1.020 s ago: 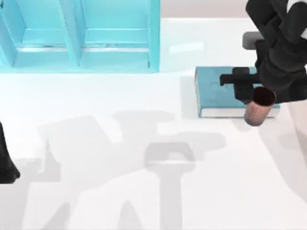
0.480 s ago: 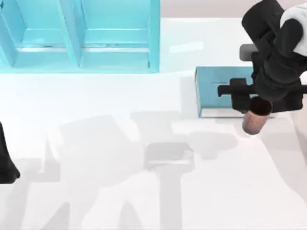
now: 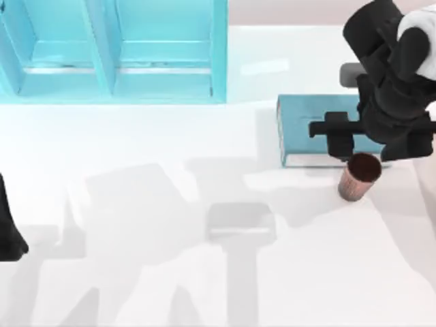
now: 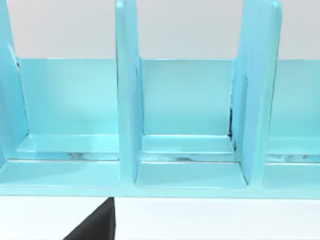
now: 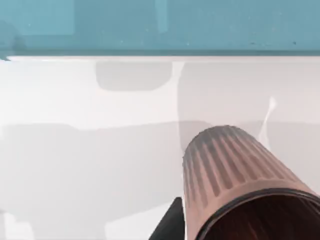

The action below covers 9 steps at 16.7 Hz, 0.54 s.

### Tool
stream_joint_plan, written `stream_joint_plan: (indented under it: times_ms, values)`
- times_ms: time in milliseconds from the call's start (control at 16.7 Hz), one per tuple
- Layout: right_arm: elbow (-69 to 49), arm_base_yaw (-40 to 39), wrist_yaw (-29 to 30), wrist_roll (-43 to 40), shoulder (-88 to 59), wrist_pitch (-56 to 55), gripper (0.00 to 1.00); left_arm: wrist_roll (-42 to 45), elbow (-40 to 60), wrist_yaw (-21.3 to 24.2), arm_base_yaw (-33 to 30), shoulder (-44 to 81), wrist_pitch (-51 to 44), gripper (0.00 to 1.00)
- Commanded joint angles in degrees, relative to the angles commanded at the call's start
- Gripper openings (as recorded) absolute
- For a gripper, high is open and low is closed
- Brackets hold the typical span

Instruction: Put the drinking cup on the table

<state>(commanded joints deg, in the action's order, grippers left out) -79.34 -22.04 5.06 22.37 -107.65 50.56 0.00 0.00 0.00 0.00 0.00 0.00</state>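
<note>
Right gripper (image 3: 354, 146) sat at the right of the top view, over the near edge of the teal book (image 3: 306, 129), arm body stacked above it toward the upper right corner. Can't tell whether its fingers were clamped or let go; the arm's own bulk covered them from above. In the right wrist view a dark fingertip (image 5: 170, 225) showed just beside the cup wall at the lower edge of the frame, contact not resolvable.

Drinking cup (image 3: 359, 176) was directly below the gripper in the top view, just in front of the book's pale page edge, right-centre of the frame. Reddish-brown ribbed tumbler, upright or close to it, mouth up, dark inside, nothing visible in it. Its base looked down on the white table (image 3: 204, 272), shadow tight against it. Right wrist view: same cup (image 5: 235, 175) in the lower right, ribs and dark rim clear, table behind it, the book's teal face (image 5: 160, 25) across the top.

Light-blue shelf unit (image 3: 112, 51) took the upper left of the top view, open compartments, nothing in them. Left wrist view looked straight into that shelf unit (image 4: 185, 125): compartments split by upright dividers, all bare.

Left arm (image 3: 10, 231) was parked at the left edge, lower half of the top view.
</note>
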Motion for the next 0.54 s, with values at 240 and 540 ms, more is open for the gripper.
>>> stream_joint_plan:
  times_ms: [240,540]
  values:
    - [0.00,0.00,0.00,0.00,0.00,0.00,1.00,0.00,0.00,0.00,0.00,0.00,0.00,1.00]
    - [0.00,0.00,0.00,0.00,0.00,0.00,1.00,0.00,0.00,0.00,0.00,0.00,0.00,1.00]
